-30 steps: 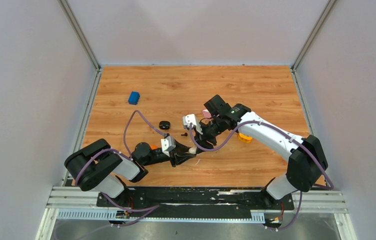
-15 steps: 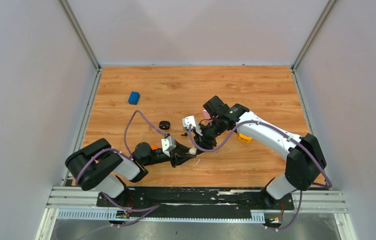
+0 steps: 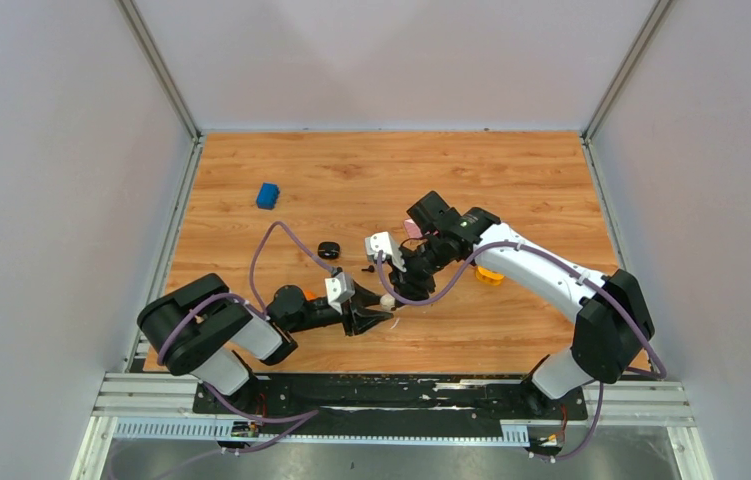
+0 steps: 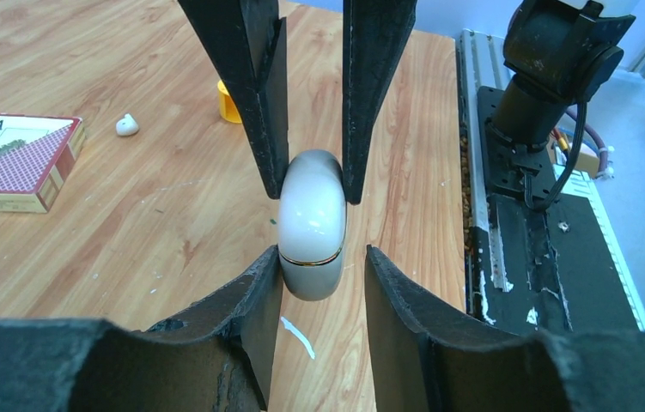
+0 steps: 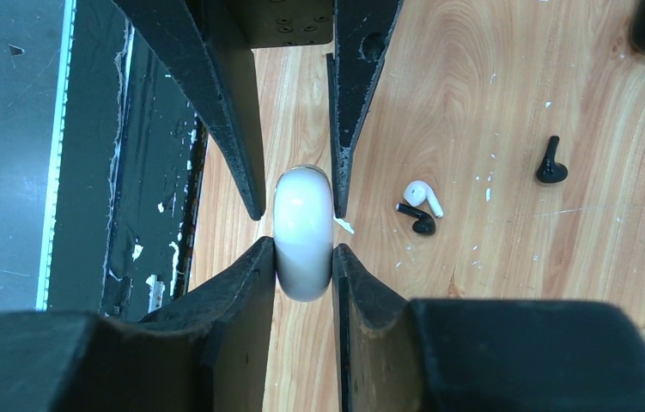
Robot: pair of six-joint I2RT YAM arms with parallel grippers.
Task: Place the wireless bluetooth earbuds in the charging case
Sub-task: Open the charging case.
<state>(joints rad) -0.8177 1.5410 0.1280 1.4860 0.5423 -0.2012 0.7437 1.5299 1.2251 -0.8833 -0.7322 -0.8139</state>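
The white charging case (image 3: 387,298) with a gold seam (image 4: 312,221) is closed and is held up in the air between both grippers. My right gripper (image 5: 304,251) is shut on the charging case (image 5: 303,232), both pads touching it. My left gripper (image 4: 323,259) is open: one finger touches the case and a gap shows at the other. One black earbud (image 5: 550,163) lies alone on the wood (image 3: 367,268). A second black earbud (image 5: 416,220) lies against a whitish piece (image 5: 422,194) on the wood.
A black round case (image 3: 328,249) lies left of the lone earbud. A card box (image 4: 14,163), a small white bud-like piece (image 4: 127,125) and the yellow ring (image 3: 489,275) sit near the right arm. A blue block (image 3: 268,195) lies far left.
My left gripper has opened wider around the case. The right gripper has closed on the case in about the same place.
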